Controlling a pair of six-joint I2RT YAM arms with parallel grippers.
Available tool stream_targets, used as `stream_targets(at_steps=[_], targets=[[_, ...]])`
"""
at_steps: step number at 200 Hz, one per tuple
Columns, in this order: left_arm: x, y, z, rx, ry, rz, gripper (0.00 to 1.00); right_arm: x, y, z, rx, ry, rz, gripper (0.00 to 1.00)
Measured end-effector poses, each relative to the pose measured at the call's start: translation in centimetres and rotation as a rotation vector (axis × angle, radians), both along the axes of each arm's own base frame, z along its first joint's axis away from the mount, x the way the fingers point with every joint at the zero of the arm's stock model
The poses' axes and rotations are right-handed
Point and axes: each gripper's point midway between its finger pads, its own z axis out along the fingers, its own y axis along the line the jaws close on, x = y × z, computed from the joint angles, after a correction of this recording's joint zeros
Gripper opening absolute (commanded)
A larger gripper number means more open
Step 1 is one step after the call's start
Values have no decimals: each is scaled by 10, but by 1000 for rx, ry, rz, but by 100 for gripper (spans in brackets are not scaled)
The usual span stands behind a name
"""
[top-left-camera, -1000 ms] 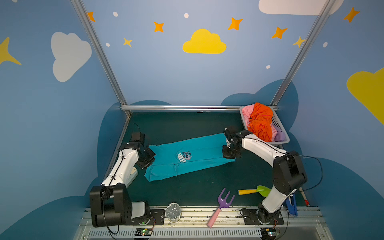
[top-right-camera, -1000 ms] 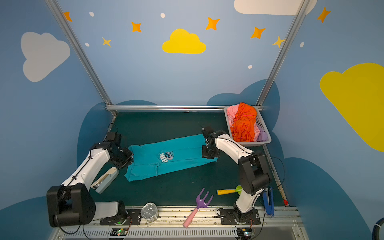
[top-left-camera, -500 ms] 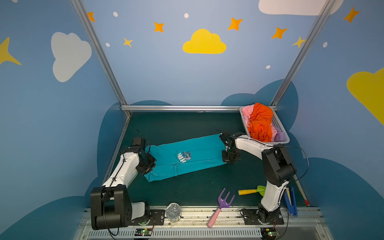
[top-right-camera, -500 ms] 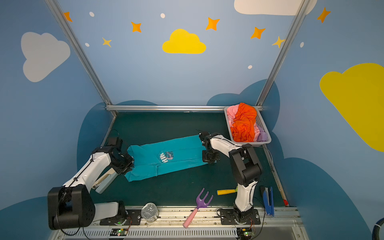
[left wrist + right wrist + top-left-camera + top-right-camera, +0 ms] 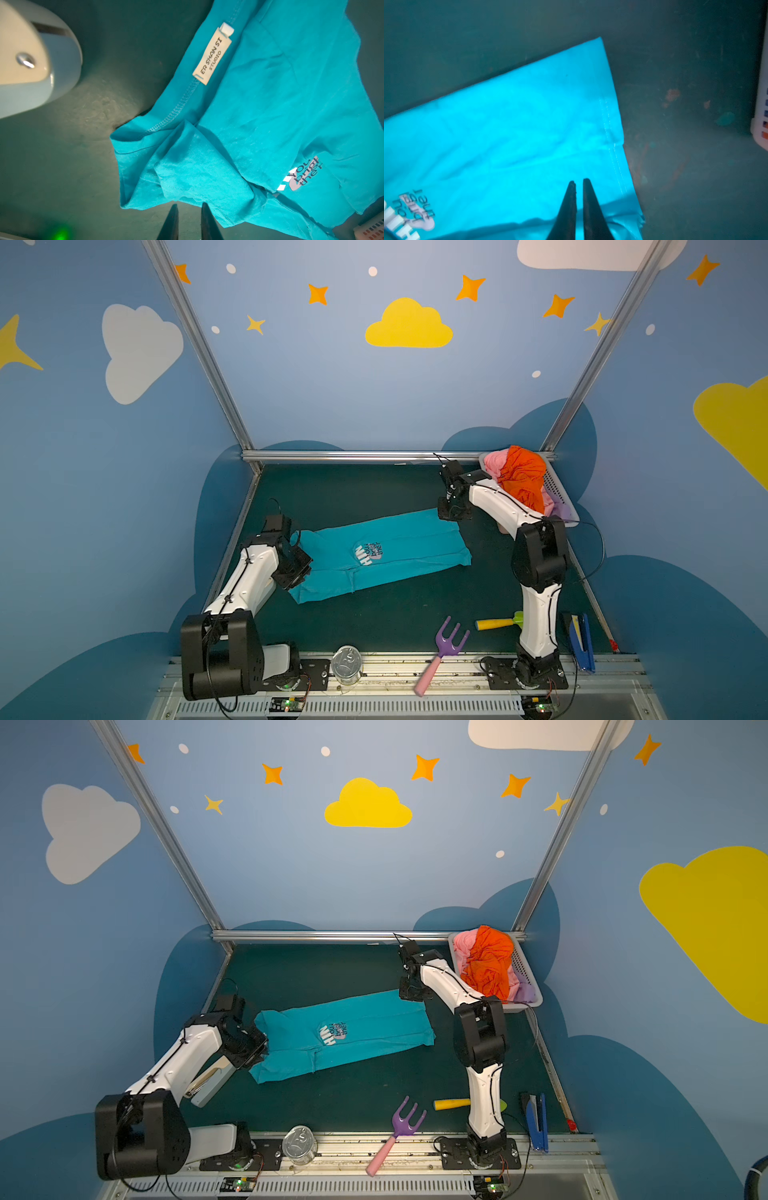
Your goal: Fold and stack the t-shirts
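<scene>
Here, teal t-shirt [image 5: 407,556] folded lengthwise into a long strip, left gripper [image 5: 190,205] and right gripper [image 5: 579,181] narrowly parted, gripping nothing

a white neck label [image 5: 213,56] sewn at the collar of the teal t-shirt [image 5: 270,104] reads "er shan si", with "studio" beneath it (capitals on the cloth); the chest print [image 5: 303,174] carries small dark lines, "you", "brigh" and "the", cut short by a fold; its big white letters, seen in both top views, cannot be read surely
</scene>
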Motion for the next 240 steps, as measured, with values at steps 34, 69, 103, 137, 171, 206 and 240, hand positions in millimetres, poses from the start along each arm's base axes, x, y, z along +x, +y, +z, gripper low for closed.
stream_targets(at_steps=[34,69,103,137,171,206,240], targets=[[1,0,1,0,-7,0,23,-68,-16,-23,-61,114,34,43],[2,0,2,-2,-14,-1,24,-116,-57,-45,-51,233,-55,46],[-5,-1,1,-2,-22,0,25,-133,-77,-61,53,304,-160,51],[-11,-3,-3,-8,-11,0,25,-130,-68,-67,208,326,-210,51],[-12,-3,-2,-10,-15,2,26,-114,-60,-68,329,310,-241,31],[-12,-4,-1,-11,-18,1,26,-106,-56,-64,406,307,-260,16],[-12,-5,-3,-13,-11,-2,26,-96,-57,-52,430,293,-265,17]])
